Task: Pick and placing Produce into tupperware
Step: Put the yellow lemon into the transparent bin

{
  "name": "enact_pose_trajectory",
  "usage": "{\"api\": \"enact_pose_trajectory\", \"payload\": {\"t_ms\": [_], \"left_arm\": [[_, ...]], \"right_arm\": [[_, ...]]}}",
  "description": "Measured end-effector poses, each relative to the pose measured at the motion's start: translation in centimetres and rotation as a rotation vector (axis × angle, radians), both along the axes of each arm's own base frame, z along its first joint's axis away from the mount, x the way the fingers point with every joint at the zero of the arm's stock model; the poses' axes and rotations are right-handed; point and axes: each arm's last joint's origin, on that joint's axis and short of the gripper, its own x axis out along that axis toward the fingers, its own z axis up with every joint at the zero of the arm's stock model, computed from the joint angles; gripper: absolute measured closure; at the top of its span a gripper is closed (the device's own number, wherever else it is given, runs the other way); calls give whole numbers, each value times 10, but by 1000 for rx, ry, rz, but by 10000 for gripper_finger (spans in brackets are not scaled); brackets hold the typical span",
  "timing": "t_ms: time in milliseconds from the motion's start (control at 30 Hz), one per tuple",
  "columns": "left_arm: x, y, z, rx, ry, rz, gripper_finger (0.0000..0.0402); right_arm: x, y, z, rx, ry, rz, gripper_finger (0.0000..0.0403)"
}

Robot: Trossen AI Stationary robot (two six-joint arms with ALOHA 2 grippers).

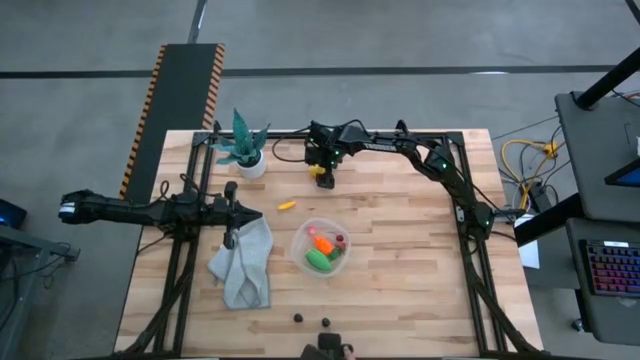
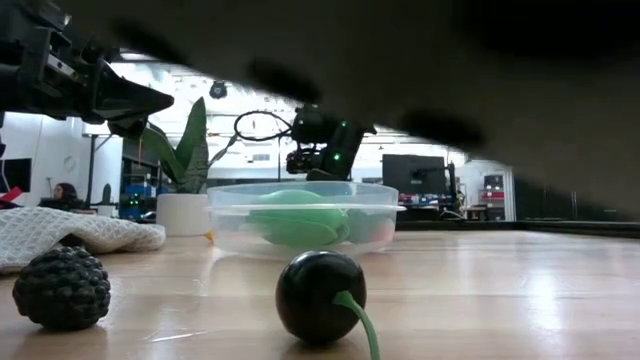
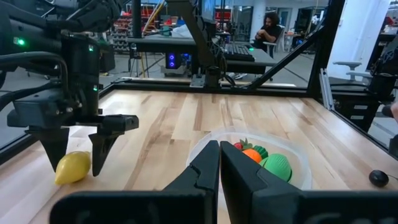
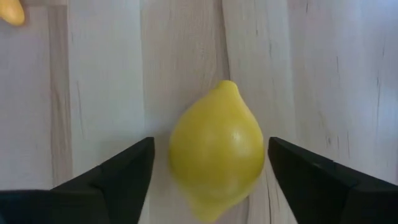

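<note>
Right gripper (image 4: pixel 211 171) is straight over the yellow lemon (image 4: pixel 217 158), jaws spread wide, one finger on each side and neither touching; nothing held. The lemon sits on the wooden table (image 1: pixel 400 290) directly between the fingers, its long axis running along the gap between them, pointed tip away from the wrist, so the fingers would close across its narrow width. Judged next move: just close, no sideways shift needed. The clear round tupperware (image 1: pixel 322 247) lies well apart from this gripper toward the table's middle, already holding a carrot (image 1: pixel 322 243), a green oval piece (image 1: pixel 318 260) and a small red piece. Left gripper (image 3: pixel 219 180) is closed on nothing, waiting over the grey cloth (image 1: pixel 243 266) just beside the tupperware; the right arm is far nearer the lemon.
</note>
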Motion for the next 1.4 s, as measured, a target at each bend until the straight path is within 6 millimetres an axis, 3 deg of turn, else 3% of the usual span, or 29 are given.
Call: {"api": "enact_pose_trajectory", "payload": {"t_ms": [267,600,800,1000,1300,1400], "left_arm": [[0,0,0,0,0,0,402],[0,0,0,0,0,0,402],[0,0,0,0,1,0,402],[0,0,0,2,0,0,402],[0,0,0,3,0,0,402],[0,0,0,3,0,0,402]], "right_arm": [[-2,-4,1,-52,22,-33,214],[-6,-4,4,-69,65,-62,216],[-12,5,30,-59,68,-66,216],[-12,48,71,-27,35,-5,216],[-11,155,122,-12,-6,153,216],[-10,186,127,-11,-23,199,216]]}}
